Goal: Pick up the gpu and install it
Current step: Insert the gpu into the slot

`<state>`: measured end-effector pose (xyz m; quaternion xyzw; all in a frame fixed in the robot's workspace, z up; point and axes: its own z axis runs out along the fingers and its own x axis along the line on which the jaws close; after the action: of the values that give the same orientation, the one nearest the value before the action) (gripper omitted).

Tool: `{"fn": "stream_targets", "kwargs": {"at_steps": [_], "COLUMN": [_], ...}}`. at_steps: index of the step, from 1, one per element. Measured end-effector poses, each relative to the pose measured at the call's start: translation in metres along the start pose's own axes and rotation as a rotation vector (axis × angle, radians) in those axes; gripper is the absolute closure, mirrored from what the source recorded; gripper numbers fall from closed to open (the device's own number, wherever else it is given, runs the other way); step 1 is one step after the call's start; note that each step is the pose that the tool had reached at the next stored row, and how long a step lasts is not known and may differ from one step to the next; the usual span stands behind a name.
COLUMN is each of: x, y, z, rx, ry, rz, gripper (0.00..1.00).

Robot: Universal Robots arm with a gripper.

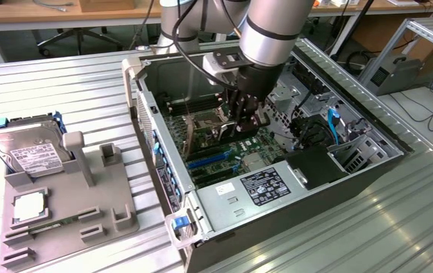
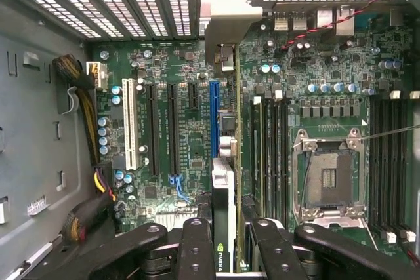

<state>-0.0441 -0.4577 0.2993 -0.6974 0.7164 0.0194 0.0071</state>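
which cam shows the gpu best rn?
Wrist view: the gpu sits edge-on in the gripper, logo readable, above the motherboard near the blue slot. Exterior view: the gripper is down inside the case and covers most of it.

Green motherboard (image 2: 197, 136), blue slot (image 2: 214, 119), seemingly black-and-silver gpu (image 2: 223, 227)

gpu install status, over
pincer shut on the gpu. card edge-on over the motherboard, close by the blue slot; seated or not, cannot tell. no cable seen across that slot.
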Motion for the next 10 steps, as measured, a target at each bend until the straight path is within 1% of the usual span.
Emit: {"fn": "stream_targets", "kwargs": {"at_steps": [4,6,9,10], "x": [0.0003,0.0004,0.0008,0.0009], "y": [0.0025,0.0028,0.0040,0.0043], "z": [0.0066,0.0075,0.0106,0.0115], "rx": [-0.0001,-0.0001,0.0001,0.0001], "ry": [-0.0018,-0.0025,-0.0058,-0.0060], "rz": [-0.002,-0.003,-0.008,-0.009], "gripper": [0.73,0.73,0.73,0.73]}}
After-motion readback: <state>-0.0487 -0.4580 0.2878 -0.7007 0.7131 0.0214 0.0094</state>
